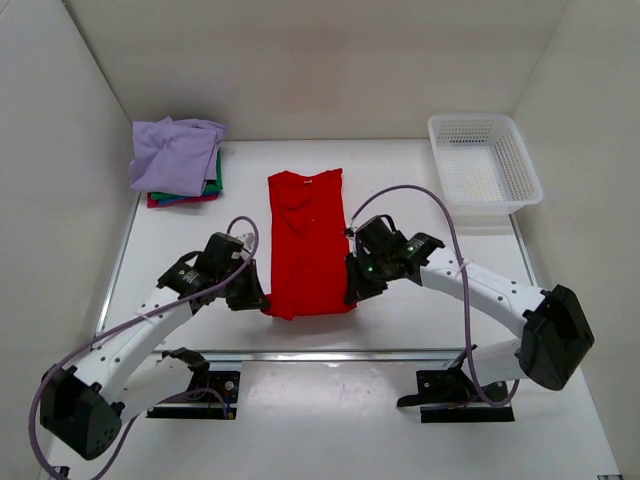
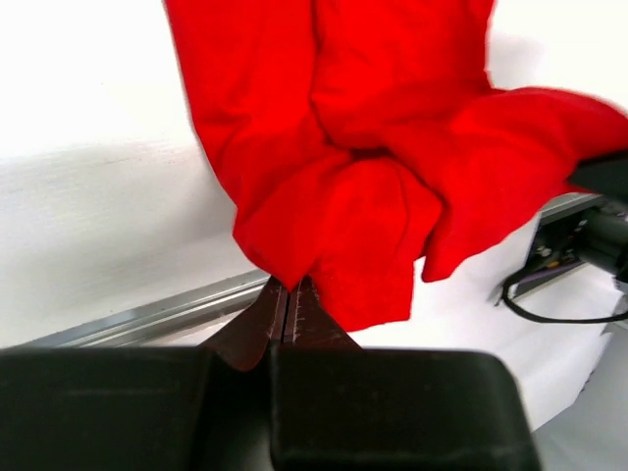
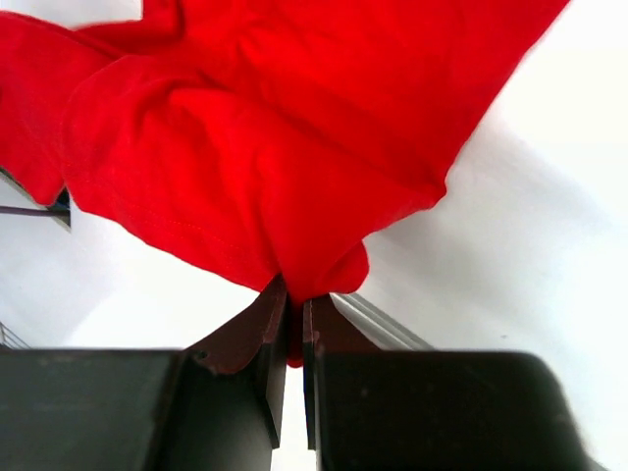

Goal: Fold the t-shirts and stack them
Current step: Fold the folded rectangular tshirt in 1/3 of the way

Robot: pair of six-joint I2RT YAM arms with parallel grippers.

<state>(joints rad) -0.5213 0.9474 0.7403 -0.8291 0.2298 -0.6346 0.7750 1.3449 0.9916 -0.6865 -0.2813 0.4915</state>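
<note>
A bright red t-shirt (image 1: 305, 245) lies lengthwise in the middle of the table, its sides folded in. My left gripper (image 1: 262, 297) is shut on its near left corner; in the left wrist view the jaws (image 2: 289, 287) pinch the red cloth (image 2: 363, 167). My right gripper (image 1: 350, 288) is shut on its near right corner; in the right wrist view the cloth (image 3: 275, 147) is clamped between the jaws (image 3: 296, 299). The near edge is lifted and bunched. A stack of folded shirts (image 1: 178, 160), pale lavender on top, green and red below, sits at the far left.
A white plastic mesh basket (image 1: 483, 162) stands at the far right. White walls close in the table on the left, back and right. A metal rail (image 1: 340, 353) runs along the table's near edge.
</note>
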